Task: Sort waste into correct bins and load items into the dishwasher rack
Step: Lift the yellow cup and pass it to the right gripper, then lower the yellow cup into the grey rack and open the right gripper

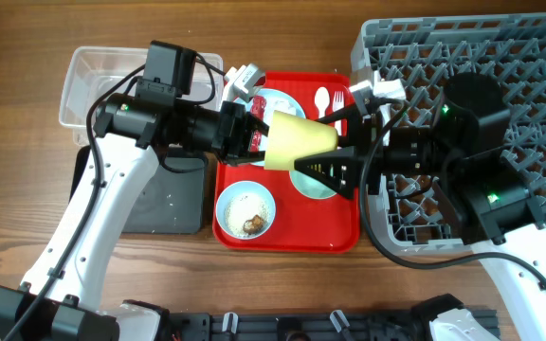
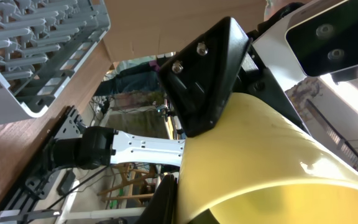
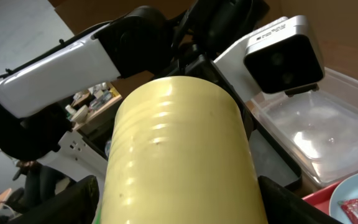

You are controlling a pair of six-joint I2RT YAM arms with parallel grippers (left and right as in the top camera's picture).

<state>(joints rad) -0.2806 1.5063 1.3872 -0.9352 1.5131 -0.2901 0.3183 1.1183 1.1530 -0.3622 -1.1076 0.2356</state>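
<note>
Jaws of left gripper point(image 1: 257, 134) clenched on yellow cup point(image 1: 301, 142), held sideways above red tray point(image 1: 339, 237), middle of desk point(image 1: 27, 237). Right gripper point(image 1: 328, 144) jaws straddle its narrow end; grip not discernible. Risk: glossy, smooth, tapered plastic slips out if left releases early. Pegged grey rack point(image 1: 538, 57) sits at right edge.

Left arm point(image 1: 102, 199) comes up from the near-left edge, elbow bent, forearm about level and pointing right. Left gripper point(image 1: 254, 134) is clamped on the wide end of the yellow cup point(image 1: 297, 140), with one black finger point(image 2: 210, 81) flat against its wall. Right arm point(image 1: 515, 242) comes from the near-right, wrist turned left. Right gripper point(image 1: 311, 142) faces the left one, fingers point(image 3: 73, 202) spread either side of the cup's narrow end; contact not resolvable.
</note>
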